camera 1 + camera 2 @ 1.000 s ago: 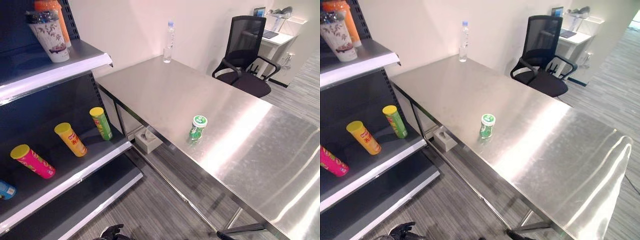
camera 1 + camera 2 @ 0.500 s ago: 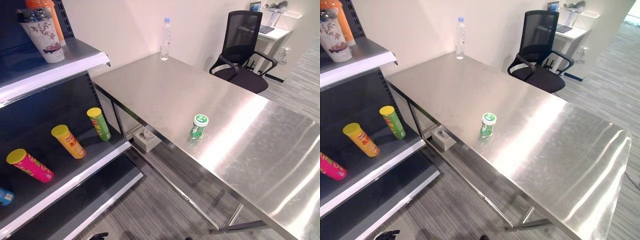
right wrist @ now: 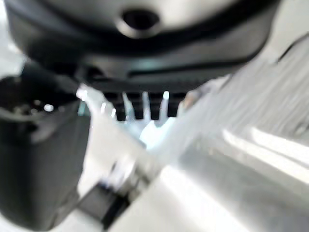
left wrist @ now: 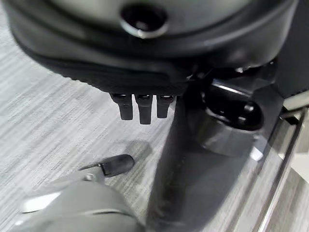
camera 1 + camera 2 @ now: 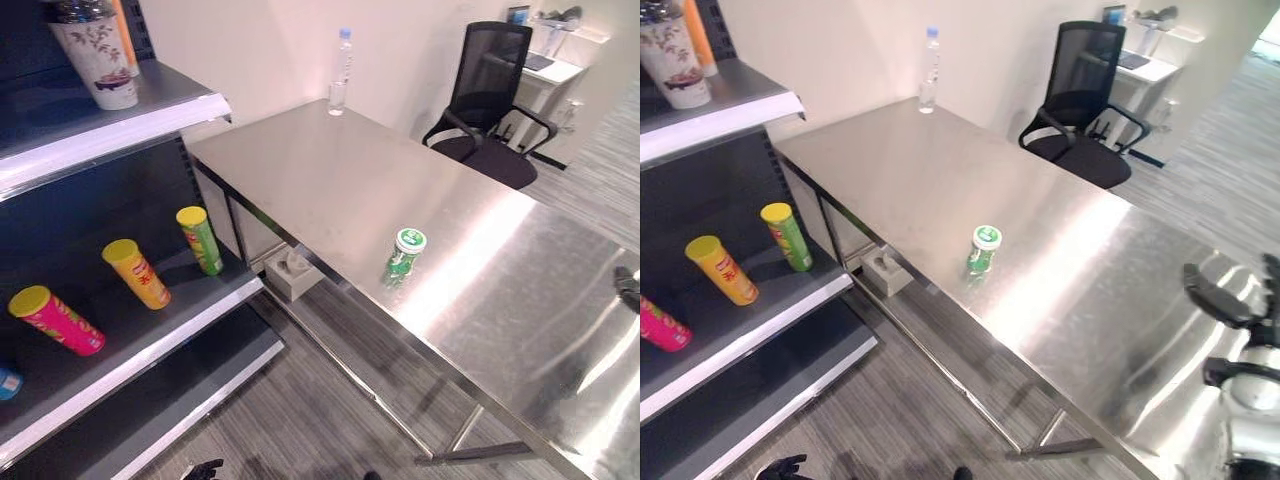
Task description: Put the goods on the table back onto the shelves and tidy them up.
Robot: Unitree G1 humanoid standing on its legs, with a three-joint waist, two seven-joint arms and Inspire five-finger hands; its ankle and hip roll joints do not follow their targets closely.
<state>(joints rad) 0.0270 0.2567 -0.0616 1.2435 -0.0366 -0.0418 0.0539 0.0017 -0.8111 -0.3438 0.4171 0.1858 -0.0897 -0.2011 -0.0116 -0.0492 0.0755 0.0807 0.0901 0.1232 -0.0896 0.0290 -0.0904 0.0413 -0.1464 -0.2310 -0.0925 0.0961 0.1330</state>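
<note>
Your right robot hand (image 5: pixel 1230 305) shows at the right edge of the right eye view, above the near right part of the table (image 5: pixel 330 170). Its dark fingers are spread apart and fairly straight, so it is open, and nothing sits between them. In its own wrist view the fingertips (image 3: pixel 140 110) point down in a row over the shiny table with nothing in their grip. Your left robot hand (image 4: pixel 140 104) shows in its wrist view above the grey floor (image 4: pixel 53 121), short straight fingertips side by side, holding nothing and touching nothing. The green jar (image 5: pixel 403 255) stands upright near the table's front edge, well to the left of the right robot hand and apart from it. Farther off, at the table's back edge by the wall, stands a bottle (image 5: pixel 341 68). Further left again is the shelf (image 5: pixel 150 330), where a green can (image 5: pixel 200 238), a yellow can (image 5: pixel 137 272) and a pink can (image 5: pixel 55 320) stand upright on the middle level. A cup (image 5: pixel 95 55) stands on the level above. An office chair (image 5: pixel 490 105) is beyond the table.
</note>
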